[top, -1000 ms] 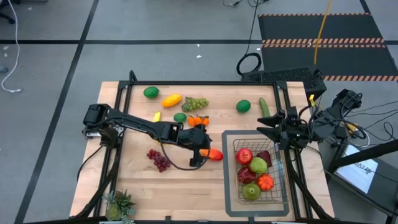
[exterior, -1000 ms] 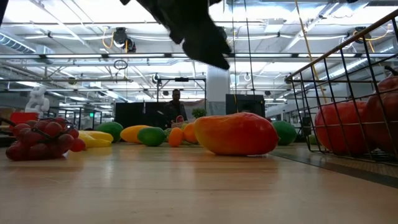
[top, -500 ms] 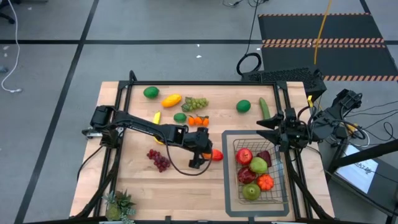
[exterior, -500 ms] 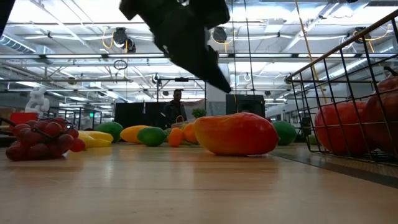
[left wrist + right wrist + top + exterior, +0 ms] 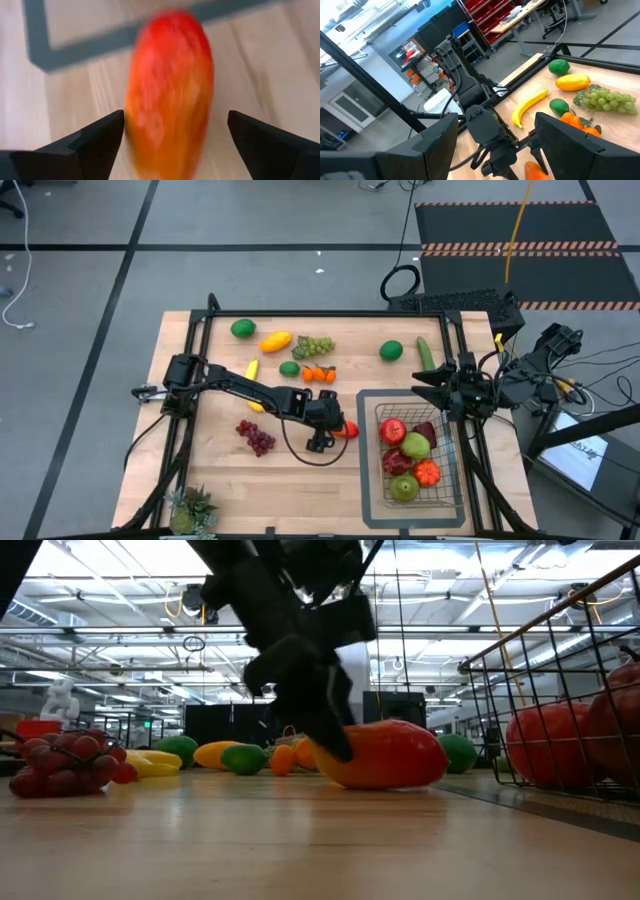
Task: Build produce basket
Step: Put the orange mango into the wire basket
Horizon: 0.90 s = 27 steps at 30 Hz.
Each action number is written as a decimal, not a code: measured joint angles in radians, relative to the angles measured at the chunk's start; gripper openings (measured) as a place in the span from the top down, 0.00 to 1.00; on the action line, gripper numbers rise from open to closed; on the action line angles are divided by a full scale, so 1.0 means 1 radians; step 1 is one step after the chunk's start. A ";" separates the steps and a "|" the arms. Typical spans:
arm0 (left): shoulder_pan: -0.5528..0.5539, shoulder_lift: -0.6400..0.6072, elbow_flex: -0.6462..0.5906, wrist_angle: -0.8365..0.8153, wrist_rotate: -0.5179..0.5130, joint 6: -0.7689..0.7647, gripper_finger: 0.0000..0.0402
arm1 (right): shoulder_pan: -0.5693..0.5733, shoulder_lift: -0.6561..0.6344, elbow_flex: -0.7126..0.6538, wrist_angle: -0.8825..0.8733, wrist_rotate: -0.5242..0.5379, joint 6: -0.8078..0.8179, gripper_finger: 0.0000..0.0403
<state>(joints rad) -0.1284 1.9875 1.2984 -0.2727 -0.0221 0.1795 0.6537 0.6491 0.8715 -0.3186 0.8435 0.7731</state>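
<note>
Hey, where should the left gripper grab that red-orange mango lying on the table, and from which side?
Grip the mango across its narrow middle, coming straight down from above. It lies flat on its side, long and rounded, and the left gripper hangs over it with open fingers on either side of its width.

The wooden table (image 5: 220, 470) has a mango (image 5: 347, 429), red grapes (image 5: 256, 437), a banana (image 5: 252, 368), limes (image 5: 243, 328), a basket (image 5: 445, 498) and a small plant (image 5: 192, 508) on it.
</note>
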 joint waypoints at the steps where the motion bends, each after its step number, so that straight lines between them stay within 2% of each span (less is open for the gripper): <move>1: 0.000 0.005 -0.001 -0.004 0.000 0.000 0.14 | 0.000 0.000 0.000 0.000 0.001 0.000 0.35; 12: 0.009 0.009 0.001 0.009 -0.012 0.032 0.37 | 0.000 0.025 0.000 0.046 0.050 0.006 0.35; 19: 0.011 -0.016 0.000 0.006 -0.013 0.010 0.34 | 0.000 0.076 0.000 0.168 0.073 -0.067 0.35; 27: 0.009 -0.157 0.000 0.015 -0.044 -0.022 0.36 | 0.000 0.107 0.000 0.305 0.077 -0.144 0.35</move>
<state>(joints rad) -0.1196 1.8308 1.2984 -0.2577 -0.0658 0.1580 0.6533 0.7562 0.8715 -0.0139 0.9207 0.6288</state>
